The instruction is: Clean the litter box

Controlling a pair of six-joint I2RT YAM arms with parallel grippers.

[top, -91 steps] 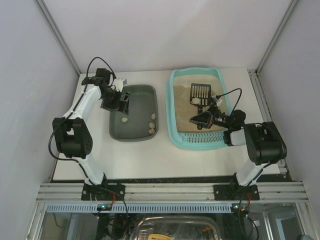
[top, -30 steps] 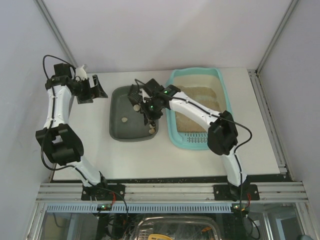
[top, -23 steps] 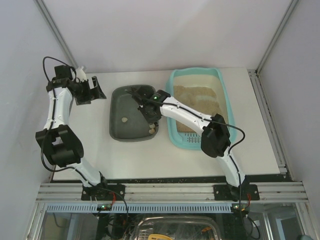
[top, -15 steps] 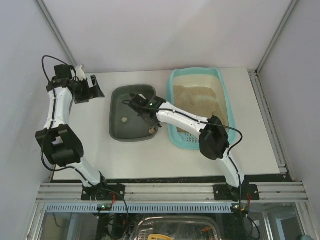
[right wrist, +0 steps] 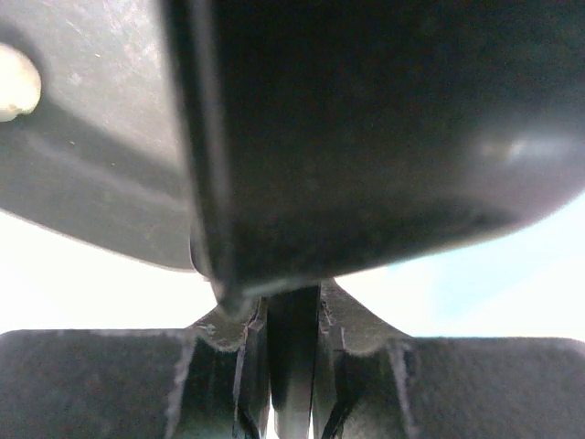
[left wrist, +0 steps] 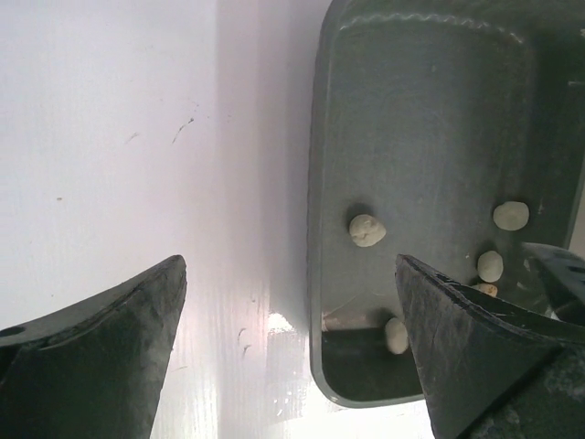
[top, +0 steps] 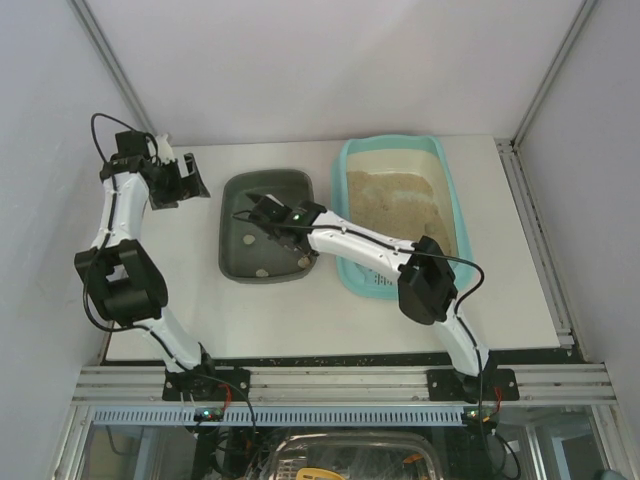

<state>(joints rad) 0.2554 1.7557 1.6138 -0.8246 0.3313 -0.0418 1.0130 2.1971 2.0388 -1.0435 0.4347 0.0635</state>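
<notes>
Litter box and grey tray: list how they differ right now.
Colour: the litter box is light turquoise, the grey tray dark. Size: the litter box is longer and wider than the grey tray. Contents: the litter box holds beige sandy litter; the grey tray holds only a few pale lumps on a bare floor. Both are rounded rectangular trays, side by side on the white table.

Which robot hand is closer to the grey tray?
Right. The right gripper hangs over the grey tray, holding the scoop; the left gripper hangs beside its left edge.
</notes>
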